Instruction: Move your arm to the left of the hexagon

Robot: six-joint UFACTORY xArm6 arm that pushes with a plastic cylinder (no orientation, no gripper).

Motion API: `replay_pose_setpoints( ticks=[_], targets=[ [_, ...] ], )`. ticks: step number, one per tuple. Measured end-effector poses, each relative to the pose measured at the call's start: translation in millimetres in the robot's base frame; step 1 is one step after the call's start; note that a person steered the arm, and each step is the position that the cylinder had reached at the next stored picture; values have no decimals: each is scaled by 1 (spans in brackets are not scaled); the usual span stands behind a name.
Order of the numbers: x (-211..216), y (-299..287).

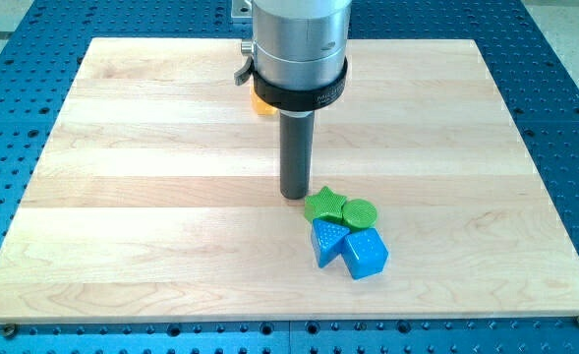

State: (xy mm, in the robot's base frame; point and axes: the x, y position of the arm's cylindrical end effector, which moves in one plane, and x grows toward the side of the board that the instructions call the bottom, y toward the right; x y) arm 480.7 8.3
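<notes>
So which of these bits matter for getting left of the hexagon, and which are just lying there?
Job:
- my tip, just left of the green star
- yellow block, mostly hidden behind the arm; perhaps the hexagon, shape unclear

Lying about:
- green star
- green circle
- blue triangle
- blue cube

Beneath our matt dark rod (296,157) we see a pale, smooth wooden board (151,197); its collar (299,39) above is black.
</notes>
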Motion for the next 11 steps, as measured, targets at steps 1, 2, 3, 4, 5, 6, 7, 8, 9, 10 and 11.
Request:
replay_pose_setpoints(
  ticks=[1,2,3,4,5,6,7,8,9,10,11],
  targets=[
    [-7,0],
    [-14,0],
    [-14,0],
    [-3,0],
    [-6,-12],
    [-7,-32],
    [-27,-45],
    [-33,-80],
    [-44,-112],
    [-113,-160],
    [-174,-175]
  ],
)
